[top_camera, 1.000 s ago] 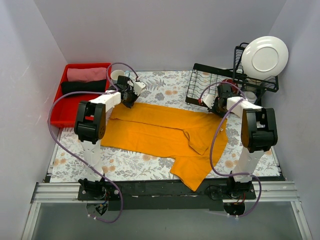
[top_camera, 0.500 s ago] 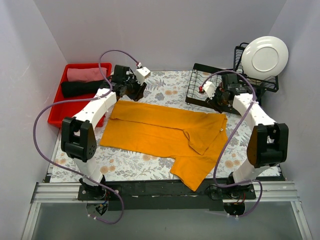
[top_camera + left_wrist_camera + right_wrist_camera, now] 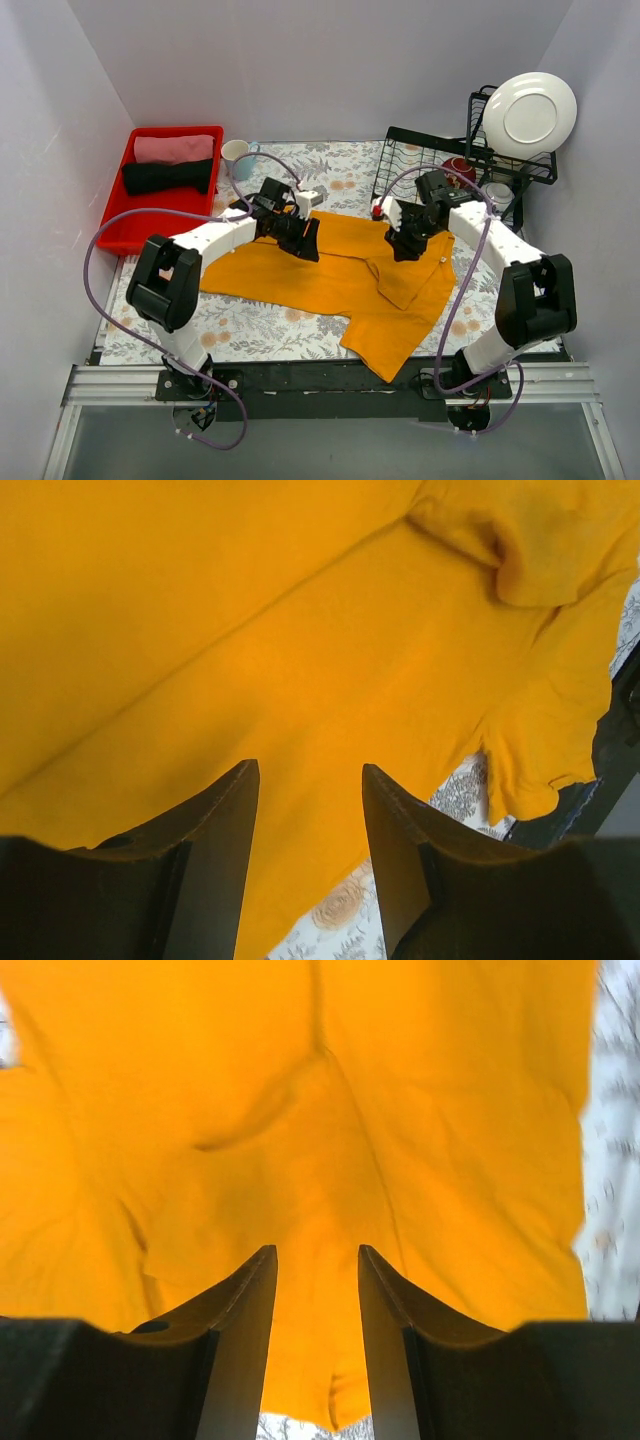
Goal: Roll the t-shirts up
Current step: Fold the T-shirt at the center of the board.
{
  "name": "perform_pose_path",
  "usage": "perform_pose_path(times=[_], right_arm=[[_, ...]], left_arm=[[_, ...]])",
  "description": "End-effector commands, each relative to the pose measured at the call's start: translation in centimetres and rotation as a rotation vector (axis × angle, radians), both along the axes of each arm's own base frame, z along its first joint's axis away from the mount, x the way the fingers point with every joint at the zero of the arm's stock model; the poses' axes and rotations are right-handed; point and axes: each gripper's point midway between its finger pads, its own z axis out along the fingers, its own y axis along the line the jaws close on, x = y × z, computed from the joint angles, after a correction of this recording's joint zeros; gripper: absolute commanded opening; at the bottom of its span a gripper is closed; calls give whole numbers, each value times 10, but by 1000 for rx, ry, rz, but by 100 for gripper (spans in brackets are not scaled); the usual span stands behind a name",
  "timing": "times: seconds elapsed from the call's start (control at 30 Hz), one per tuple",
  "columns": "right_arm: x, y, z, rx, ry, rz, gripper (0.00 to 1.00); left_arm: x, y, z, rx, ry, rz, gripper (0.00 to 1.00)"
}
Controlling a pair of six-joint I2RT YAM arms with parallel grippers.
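Note:
The orange-yellow t-shirt point(image 3: 340, 275) lies spread flat on the floral mat, with one end hanging toward the near edge. My left gripper point(image 3: 302, 238) is open and empty, low over the shirt's left-middle part. In the left wrist view its fingers point(image 3: 225, 820) frame the shirt point(image 3: 300, 630) and a bit of mat. My right gripper point(image 3: 405, 245) is open and empty over the shirt's right part, near a folded flap. In the right wrist view the shirt point(image 3: 300, 1110) fills the frame between the fingers point(image 3: 245, 1300).
A red bin point(image 3: 125, 228) with pink and black folded cloths stands at the back left, with a white mug point(image 3: 236, 152) beside it. A black dish rack point(image 3: 400, 165) holding a white plate point(image 3: 528, 114) stands at the back right. The walls are close on all sides.
Both grippers have moved from the shirt's far corners toward the near side and inward, and are now over the shirt's middle. The shirt lies much as before.

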Motion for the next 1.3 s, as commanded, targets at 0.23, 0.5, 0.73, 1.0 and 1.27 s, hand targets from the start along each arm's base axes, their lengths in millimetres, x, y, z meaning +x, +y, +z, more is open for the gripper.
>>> perform_pose_path(times=[0.23, 0.5, 0.73, 1.0, 1.27], right_arm=[[-42, 65, 14, 4, -10, 294, 40], [-33, 94, -9, -25, 8, 349, 36], [-33, 80, -35, -145, 45, 357, 31], [-47, 54, -45, -213, 24, 356, 28], [-47, 43, -47, -241, 22, 316, 27]], left_arm=[[-7, 38, 64, -63, -62, 182, 47], [29, 88, 90, -96, -113, 356, 50], [45, 114, 98, -91, -179, 419, 50], [45, 123, 89, -81, -174, 429, 51], [41, 127, 90, -86, -171, 437, 51]])
